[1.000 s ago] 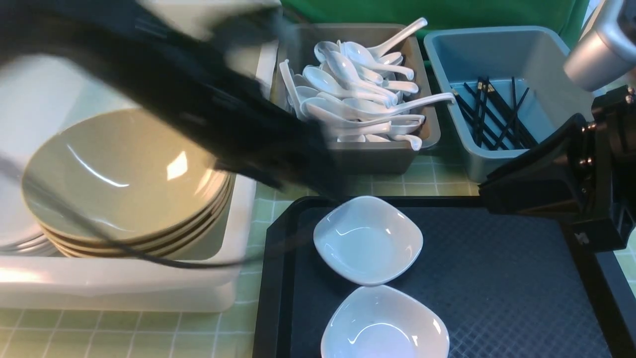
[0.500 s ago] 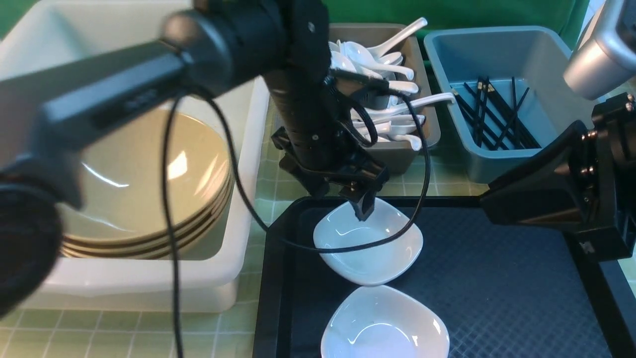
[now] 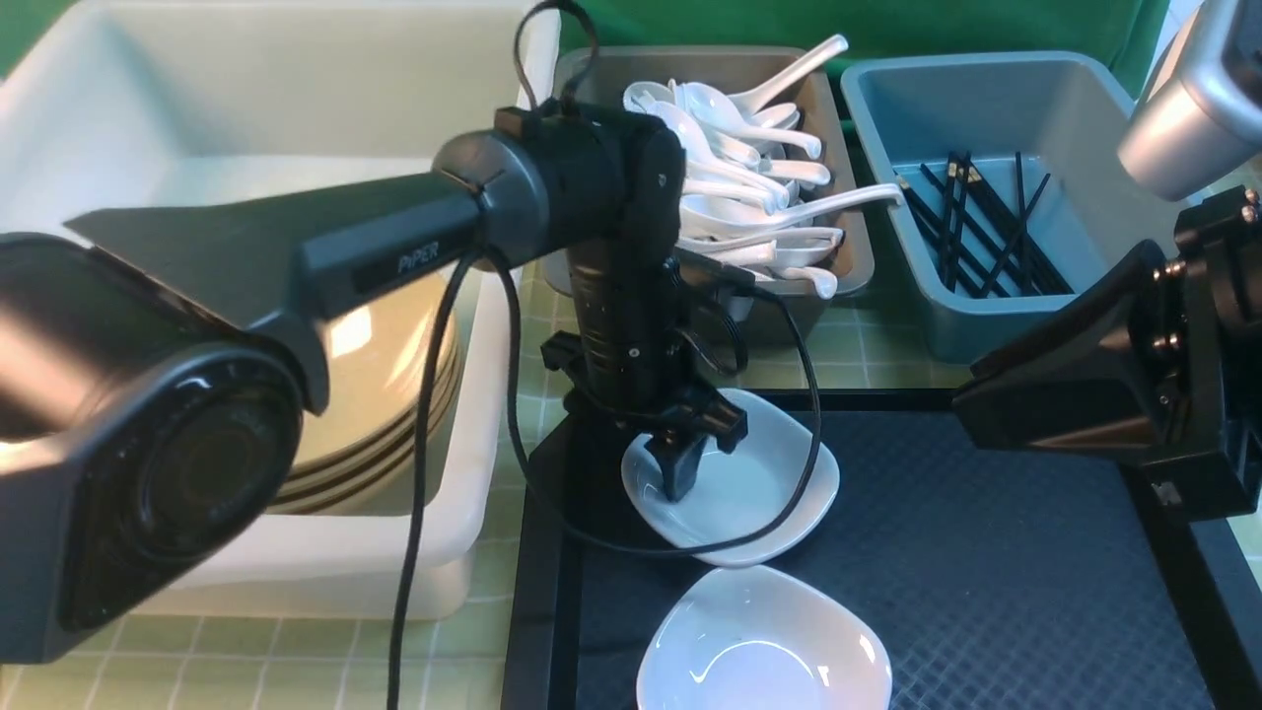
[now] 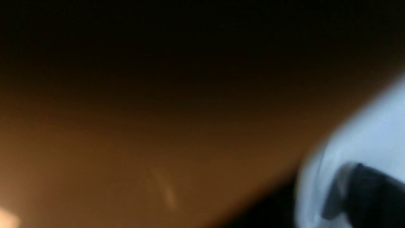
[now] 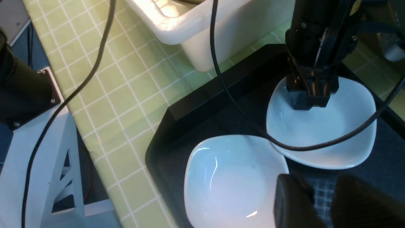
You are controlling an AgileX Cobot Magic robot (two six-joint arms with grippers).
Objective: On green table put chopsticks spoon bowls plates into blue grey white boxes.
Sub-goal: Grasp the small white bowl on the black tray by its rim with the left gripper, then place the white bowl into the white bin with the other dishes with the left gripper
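Two white squarish bowls sit on the black tray (image 3: 986, 572). My left gripper (image 3: 656, 475) is down at the far bowl (image 3: 764, 483), at its left rim. One finger (image 4: 364, 190) is inside the bowl and the other is hidden outside the rim; the jaws look open. The right wrist view shows this gripper (image 5: 308, 101) in the same bowl (image 5: 326, 136). My right gripper (image 5: 326, 202) is slightly open and empty, high over the tray's right side, which also shows in the front view (image 3: 764, 641).
The white box (image 3: 296, 562) on the left holds stacked tan plates (image 3: 385, 394). The grey box (image 3: 779, 316) holds white spoons (image 3: 739, 187). The blue box (image 3: 986, 99) holds black chopsticks (image 3: 986, 227). My right arm (image 3: 1114, 394) hangs over the tray's right side. A black cable (image 3: 424, 444) loops over the tray.
My left gripper dropped from above the far bowl down to its left rim. The right arm barely moved.
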